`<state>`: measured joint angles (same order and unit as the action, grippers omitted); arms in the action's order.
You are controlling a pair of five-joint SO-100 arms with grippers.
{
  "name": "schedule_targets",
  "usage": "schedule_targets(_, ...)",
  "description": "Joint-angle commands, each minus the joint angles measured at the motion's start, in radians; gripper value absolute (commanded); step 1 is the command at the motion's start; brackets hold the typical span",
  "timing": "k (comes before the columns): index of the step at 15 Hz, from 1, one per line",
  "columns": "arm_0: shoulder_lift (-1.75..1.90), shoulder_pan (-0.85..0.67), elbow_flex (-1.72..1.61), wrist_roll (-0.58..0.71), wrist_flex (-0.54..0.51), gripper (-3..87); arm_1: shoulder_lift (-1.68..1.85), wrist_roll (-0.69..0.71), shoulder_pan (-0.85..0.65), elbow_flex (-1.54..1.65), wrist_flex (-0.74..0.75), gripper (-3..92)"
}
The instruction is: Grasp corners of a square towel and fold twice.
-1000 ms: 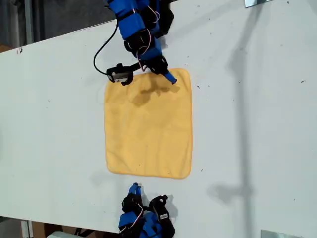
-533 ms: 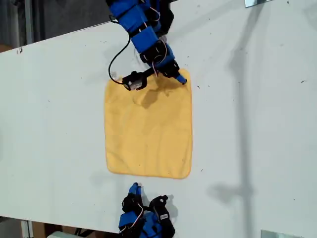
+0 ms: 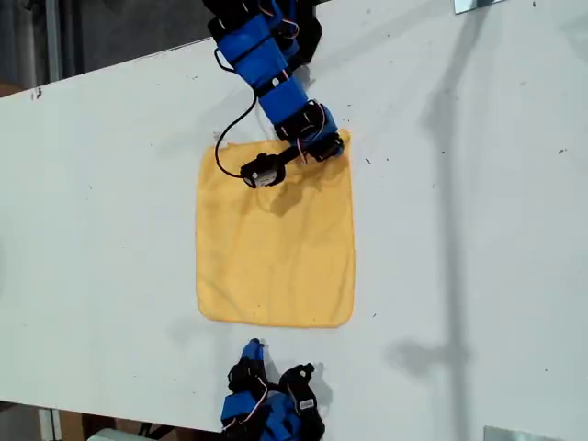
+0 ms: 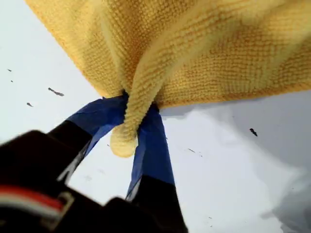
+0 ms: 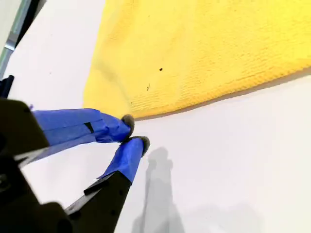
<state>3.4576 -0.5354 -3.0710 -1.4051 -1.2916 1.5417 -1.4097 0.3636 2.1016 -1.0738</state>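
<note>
Exterior view: the towel (image 3: 276, 243) lies flat near the middle of the bench (image 3: 478, 239), unfolded. My first gripper (image 3: 333, 147) sits at the towel's corner (image 3: 342, 145) toward the bench's far edge.

First wrist view: its jaws are clamped on that pinched corner (image 4: 127, 131), lifted clear of the bench.

Second wrist view: my second gripper (image 5: 132, 132) rests nearly closed and empty, just beside the towel's near edge. Judgement: first grasp made; both folds remain.

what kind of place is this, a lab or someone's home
Probably a lab or workshop bench rather than a home: a bare white table marked with small scuffs, two blue arms with exposed wiring mounted at opposite edges, and one yellow towel laid out as a test piece.
</note>
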Motion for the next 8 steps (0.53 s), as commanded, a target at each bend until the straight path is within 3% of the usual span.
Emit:
schedule_targets(1,-0.147,0.141,0.264,-0.026,-0.061,1.5,0.032,0.003,-0.020,-0.021,-0.014,-0.1)
schedule_targets(3,-0.495,0.311,0.405,-0.044,0.126,0.6,0.031,0.003,-0.025,-0.021,-0.020,-0.1)
schedule_targets(5,-1.074,0.492,0.581,-0.138,0.321,3.8,0.026,0.002,-0.021,-0.012,-0.020,-0.1)
schedule_targets(8,-1.416,0.655,0.729,-0.314,0.373,10.1,0.028,-0.009,0.000,0.000,-0.015,-0.1)
